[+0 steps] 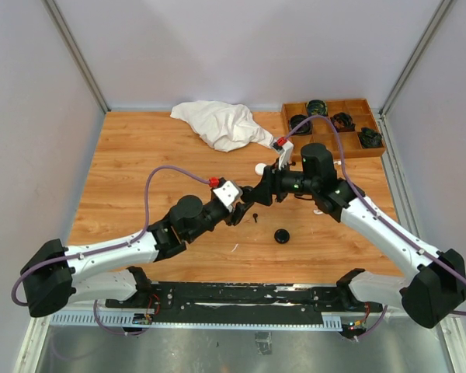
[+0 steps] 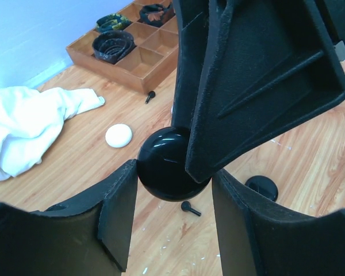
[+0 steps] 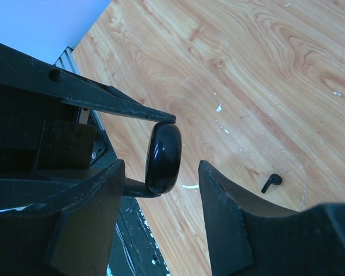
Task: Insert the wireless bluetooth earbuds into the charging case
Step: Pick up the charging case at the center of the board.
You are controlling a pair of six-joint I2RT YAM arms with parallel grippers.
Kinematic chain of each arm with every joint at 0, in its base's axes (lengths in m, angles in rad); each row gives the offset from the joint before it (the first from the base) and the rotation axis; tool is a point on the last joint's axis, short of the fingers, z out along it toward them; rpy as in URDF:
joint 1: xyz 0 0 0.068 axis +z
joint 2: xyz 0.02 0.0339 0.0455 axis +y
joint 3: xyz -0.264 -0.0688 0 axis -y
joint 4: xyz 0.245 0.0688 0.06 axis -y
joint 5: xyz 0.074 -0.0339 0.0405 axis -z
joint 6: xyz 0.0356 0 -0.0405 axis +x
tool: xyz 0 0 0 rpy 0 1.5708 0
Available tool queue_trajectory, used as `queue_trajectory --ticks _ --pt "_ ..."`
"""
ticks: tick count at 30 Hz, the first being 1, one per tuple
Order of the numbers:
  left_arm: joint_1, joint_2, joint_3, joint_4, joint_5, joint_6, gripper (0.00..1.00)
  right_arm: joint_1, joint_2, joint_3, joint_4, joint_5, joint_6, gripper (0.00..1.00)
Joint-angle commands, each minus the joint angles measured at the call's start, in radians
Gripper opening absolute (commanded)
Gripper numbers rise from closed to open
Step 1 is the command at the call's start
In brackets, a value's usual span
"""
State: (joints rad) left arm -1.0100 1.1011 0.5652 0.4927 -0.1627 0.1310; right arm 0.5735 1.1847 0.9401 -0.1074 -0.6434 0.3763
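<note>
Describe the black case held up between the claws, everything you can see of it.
The black case is a glossy, rounded puck, plastic by its shine, apparently shut. The left claw pinches it at opposite rims, clear of the table. It shows edge-on to the right wrist and face-on to the left. The right claw straddles its faces, with gaps on both sides, not touching.

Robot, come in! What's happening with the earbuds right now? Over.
Left end effector shut on black charging case. Right end effector open around it, not touching. Black earbud lying loose, not in yet. No obstruction seen.
</note>
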Motion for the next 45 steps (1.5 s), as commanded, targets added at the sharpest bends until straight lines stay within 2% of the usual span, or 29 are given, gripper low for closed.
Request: queue_trajectory --ticks 1,6,11,16,21,25,34,41,45 --pt "-0.008 -0.031 -0.010 0.065 0.019 0.018 0.31 0.019 0.003 0.035 0.039 0.000 0.019 0.54" --pt "-0.009 -0.049 -0.019 0.076 0.030 0.016 0.32 0.025 0.012 0.037 0.038 -0.008 0.022 0.45" --pt "-0.008 -0.054 -0.018 0.070 0.055 0.013 0.35 0.026 0.008 0.045 0.033 -0.017 0.004 0.31" --pt "-0.008 -0.058 -0.005 0.025 0.061 -0.012 0.48 0.025 -0.011 0.059 -0.003 -0.033 -0.052 0.21" --pt "-0.006 -0.076 0.008 -0.050 0.084 -0.038 0.62 0.026 -0.044 0.070 -0.050 -0.061 -0.143 0.19" --pt "0.012 -0.105 0.010 -0.102 0.153 -0.059 0.67 0.025 -0.068 0.071 -0.086 -0.079 -0.224 0.18" --pt "0.167 -0.204 -0.007 -0.114 0.443 -0.148 0.66 0.025 -0.097 0.114 -0.205 -0.189 -0.449 0.17" --pt "0.201 -0.204 0.000 -0.100 0.639 -0.159 0.58 0.025 -0.088 0.147 -0.256 -0.280 -0.534 0.16" --pt "0.203 -0.177 0.011 -0.093 0.689 -0.162 0.52 0.031 -0.085 0.158 -0.265 -0.306 -0.562 0.17"
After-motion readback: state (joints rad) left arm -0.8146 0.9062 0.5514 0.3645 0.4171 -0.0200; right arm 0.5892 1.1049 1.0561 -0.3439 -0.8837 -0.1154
